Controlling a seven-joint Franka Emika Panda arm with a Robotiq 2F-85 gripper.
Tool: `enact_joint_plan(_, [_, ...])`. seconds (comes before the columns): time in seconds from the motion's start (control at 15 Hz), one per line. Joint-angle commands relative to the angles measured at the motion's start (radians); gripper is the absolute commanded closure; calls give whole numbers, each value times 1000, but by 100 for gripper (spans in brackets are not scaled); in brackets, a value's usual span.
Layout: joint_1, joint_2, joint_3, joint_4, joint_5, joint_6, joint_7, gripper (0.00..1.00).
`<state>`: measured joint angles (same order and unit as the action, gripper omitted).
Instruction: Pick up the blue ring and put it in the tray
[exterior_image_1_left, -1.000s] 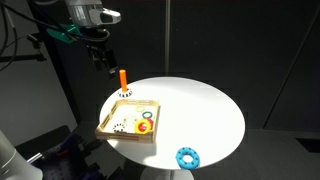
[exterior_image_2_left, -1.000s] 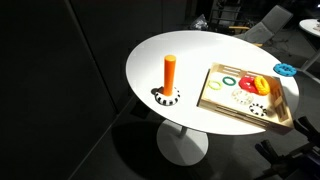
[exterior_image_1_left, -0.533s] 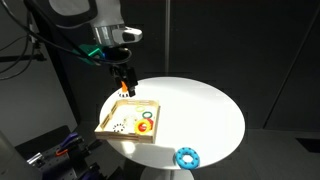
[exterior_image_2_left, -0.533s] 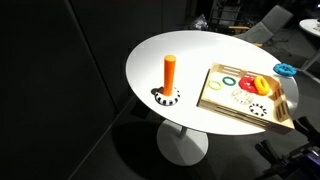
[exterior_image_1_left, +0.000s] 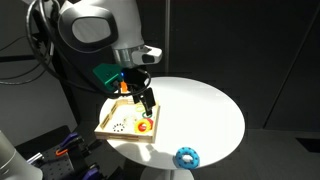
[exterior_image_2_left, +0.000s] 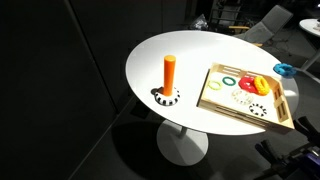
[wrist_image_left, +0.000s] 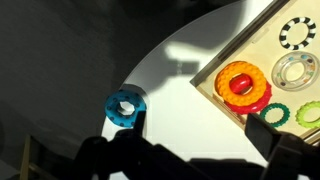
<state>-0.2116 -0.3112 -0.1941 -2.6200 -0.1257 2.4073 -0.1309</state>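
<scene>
The blue ring (exterior_image_1_left: 187, 157), lying at the table (exterior_image_1_left: 200, 105) edge, was judged easily knocked off by the spread, empty gripper (exterior_image_1_left: 147, 106).

Blue ring (exterior_image_1_left: 187, 157) outside wooden tray (exterior_image_1_left: 122, 135)

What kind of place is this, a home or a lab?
Most likely a lab or test studio: a robot arm reaches over a round white table, with a plain dark backdrop, and a chair and another table in view.
</scene>
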Motion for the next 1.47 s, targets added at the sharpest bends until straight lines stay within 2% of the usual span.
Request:
enact_joint_plan(0.0, [1, 7, -2, 6, -1, -1, 1, 0])
enact_joint_plan(0.27, [1, 11, -2, 11, -1, -1, 1, 0])
enact_joint_plan(0.6, [-14, 95, -5, 83, 7, -1, 77, 0])
enact_joint_plan(1.0, [-17, 262, -29, 185, 37, 58, 121, 0])
enact_joint_plan(1.4, [-20, 441, -36, 262, 118, 156, 70, 0])
